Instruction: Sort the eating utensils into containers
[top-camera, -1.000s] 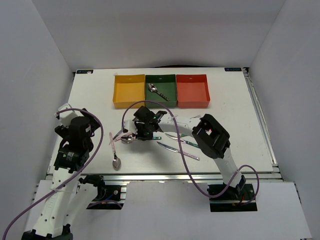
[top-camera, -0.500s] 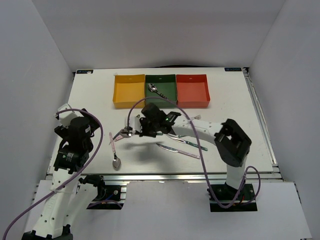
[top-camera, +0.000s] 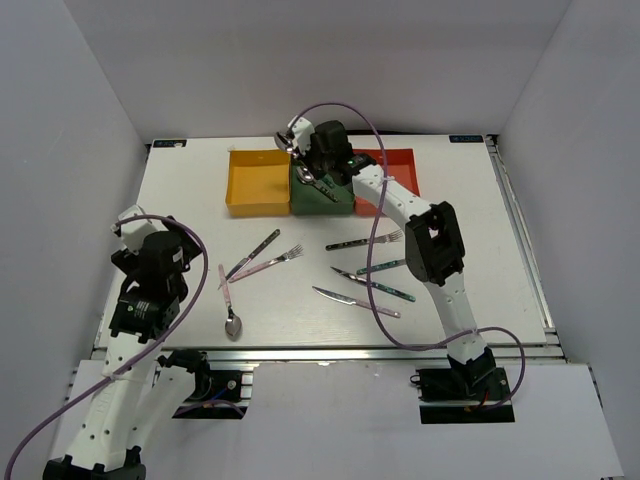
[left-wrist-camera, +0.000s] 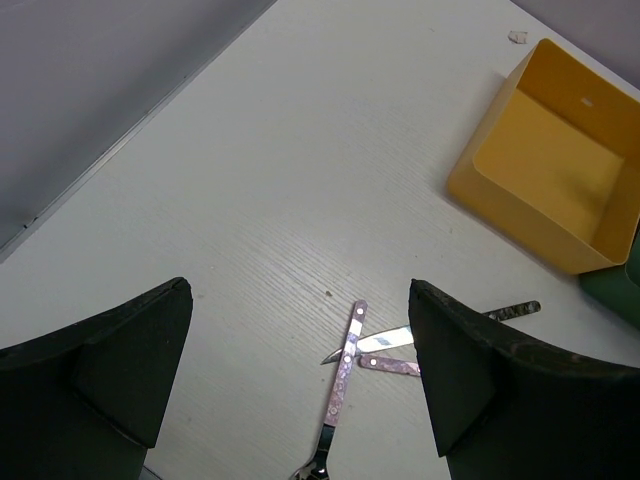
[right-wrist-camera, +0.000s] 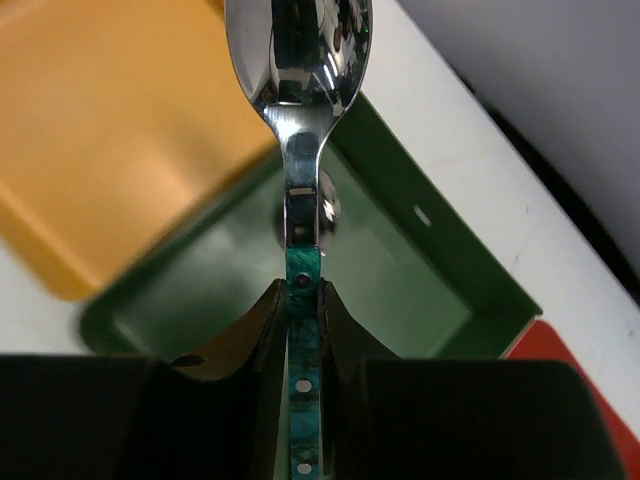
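My right gripper (right-wrist-camera: 303, 300) is shut on the teal handle of a spoon (right-wrist-camera: 300, 150) and holds it over the dark green bin (right-wrist-camera: 400, 270), bowl pointing away. In the top view the held spoon (top-camera: 290, 140) is above the green bin (top-camera: 340, 200), which has another spoon (top-camera: 315, 184) in it. The yellow bin (top-camera: 255, 180) and red bin (top-camera: 395, 185) flank it. Several utensils lie on the table: a black-handled knife (top-camera: 252, 255), a pink fork (top-camera: 272, 262) and a pink spoon (top-camera: 228, 300). My left gripper (left-wrist-camera: 300, 380) is open and empty high over the table's left edge.
More utensils lie centre right: a black-handled fork, a teal-handled utensil (top-camera: 362, 241) (top-camera: 380, 267), a teal knife (top-camera: 372, 284) and a pink knife (top-camera: 355, 301). The left arm (top-camera: 150, 275) stays at the table's left edge. White walls enclose the table. The yellow bin (left-wrist-camera: 560, 160) shows in the left wrist view.
My right gripper has carried the teal spoon from the table's middle left, up and back to above the green bin. The left arm has not moved.
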